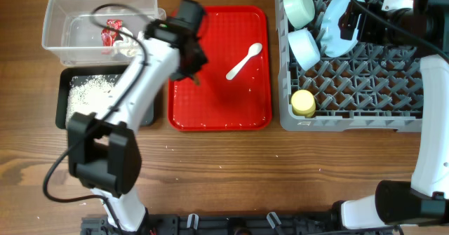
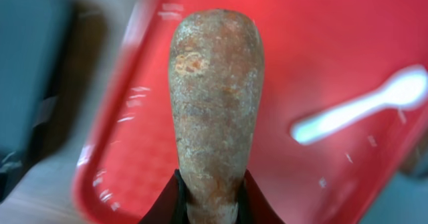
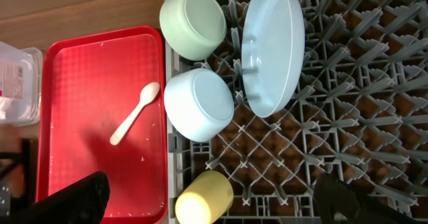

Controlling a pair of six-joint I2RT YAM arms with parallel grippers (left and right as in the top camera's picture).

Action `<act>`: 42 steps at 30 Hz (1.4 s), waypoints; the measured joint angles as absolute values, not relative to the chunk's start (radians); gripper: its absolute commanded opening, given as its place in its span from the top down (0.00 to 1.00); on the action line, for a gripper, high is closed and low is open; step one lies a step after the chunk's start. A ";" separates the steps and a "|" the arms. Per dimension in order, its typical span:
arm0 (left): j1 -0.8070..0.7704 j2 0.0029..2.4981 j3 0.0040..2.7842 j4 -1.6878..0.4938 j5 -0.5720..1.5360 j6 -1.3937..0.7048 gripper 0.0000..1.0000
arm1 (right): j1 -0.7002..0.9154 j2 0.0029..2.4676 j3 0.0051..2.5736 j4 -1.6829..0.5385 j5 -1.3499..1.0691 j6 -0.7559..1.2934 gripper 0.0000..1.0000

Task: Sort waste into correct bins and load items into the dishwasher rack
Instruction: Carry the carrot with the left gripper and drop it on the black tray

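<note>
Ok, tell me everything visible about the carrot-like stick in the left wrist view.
The carrot-like stick is orange-brown with rough, mottled skin and a brighter orange scuff near its rounded far end. It narrows slightly toward the left gripper, whose dark fingers clamp its near end, holding it over the red tray.

A rough, tapered orange-brown carrot-like stick fills the middle of the view, its narrow end pinched between the two black fingers of the left gripper and its rounded end pointing away. Beneath it lies a flat red plastic serving tray with pale specks scattered on it. A white plastic spoon, blurred, lies on the tray to the stick's right, apart from it. Brown wooden table shows past the tray's rounded corner, with an unidentifiable dark blur beyond it.
</note>
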State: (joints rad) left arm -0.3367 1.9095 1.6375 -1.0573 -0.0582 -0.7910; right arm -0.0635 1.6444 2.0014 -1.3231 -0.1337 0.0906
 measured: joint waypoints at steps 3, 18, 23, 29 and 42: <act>-0.242 1.904 1.637 -1.110 -0.056 -0.888 0.96 | -0.064 1.644 2.001 -1.323 -0.134 0.091 0.00; 0.054 1.904 1.595 -1.141 -0.236 -1.234 0.87 | -0.064 1.644 2.001 -1.324 -0.134 0.091 0.00; 0.081 1.904 1.515 -1.036 -0.272 -1.282 0.82 | -0.064 1.644 2.001 -1.324 -0.134 0.094 0.00; 0.099 1.904 1.414 -0.914 -0.318 -1.300 0.78 | -0.064 1.644 2.001 -1.323 -0.134 0.094 0.00; 0.105 1.904 1.343 -0.844 -0.347 -1.311 0.60 | -0.064 1.644 2.001 -1.319 -0.134 0.094 0.00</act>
